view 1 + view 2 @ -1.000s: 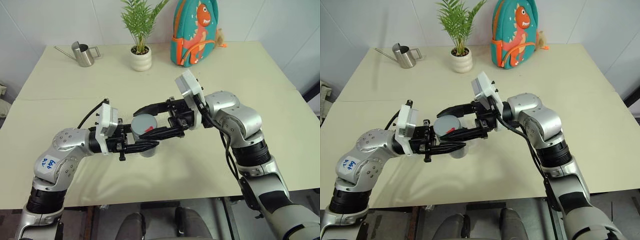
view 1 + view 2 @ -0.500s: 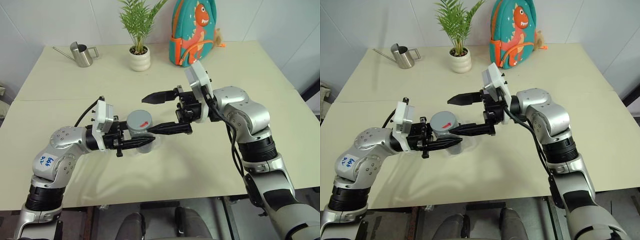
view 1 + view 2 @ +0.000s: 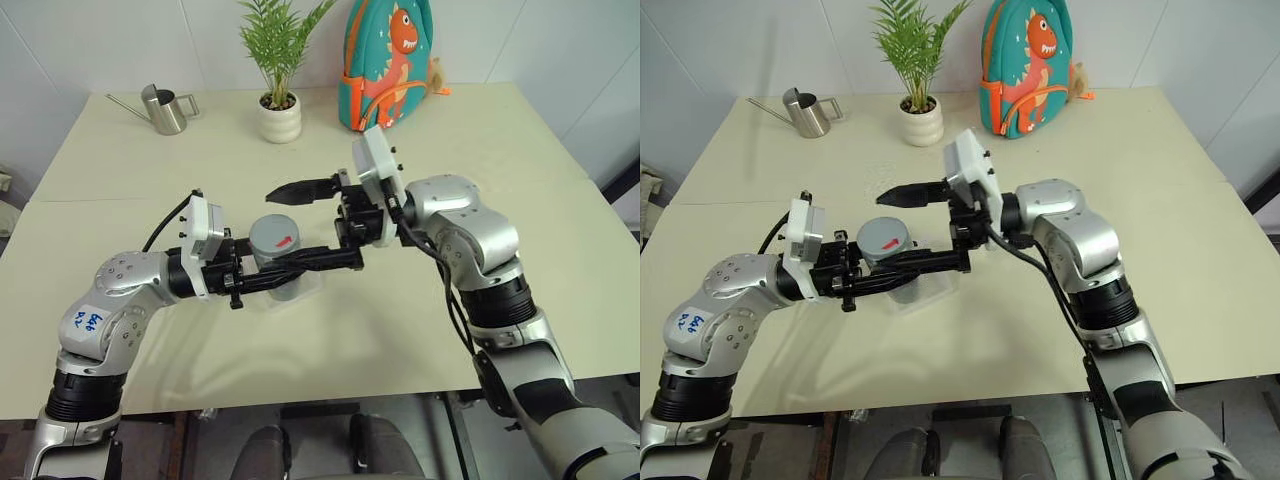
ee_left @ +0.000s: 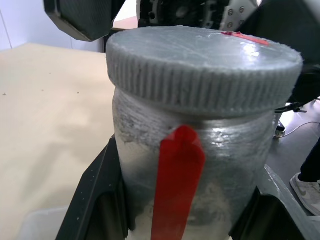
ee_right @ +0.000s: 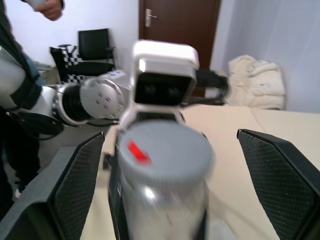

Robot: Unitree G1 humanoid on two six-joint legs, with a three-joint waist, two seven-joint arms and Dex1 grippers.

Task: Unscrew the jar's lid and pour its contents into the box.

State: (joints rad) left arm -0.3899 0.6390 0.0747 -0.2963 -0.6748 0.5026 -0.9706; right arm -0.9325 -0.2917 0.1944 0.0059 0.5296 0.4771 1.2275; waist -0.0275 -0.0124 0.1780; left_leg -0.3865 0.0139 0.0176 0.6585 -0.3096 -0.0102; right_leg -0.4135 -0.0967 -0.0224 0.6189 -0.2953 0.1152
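At centre-left of the frame I see my left gripper (image 3: 283,281) with its jaws clamped on the clear jar (image 4: 200,190), held above the worktop (image 3: 420,330). The grey lid (image 3: 275,236) sits on top. Just right, my right gripper (image 3: 300,225) has jaws spread wide either side of the lid, not touching. The clear box (image 3: 930,293) lies under the jar.

The room is bright, with soft, even light, and the table (image 3: 520,200) has only pale, fuzzy shadows under the 2 arms. In the left wrist view the jar (image 4: 200,165) is sharp up close, with a little shine on the lid (image 4: 200,60), while the things behind it look soft. In the right wrist view the jar and lid are blurry and smeared, and the room behind them is a bit fuzzy too.
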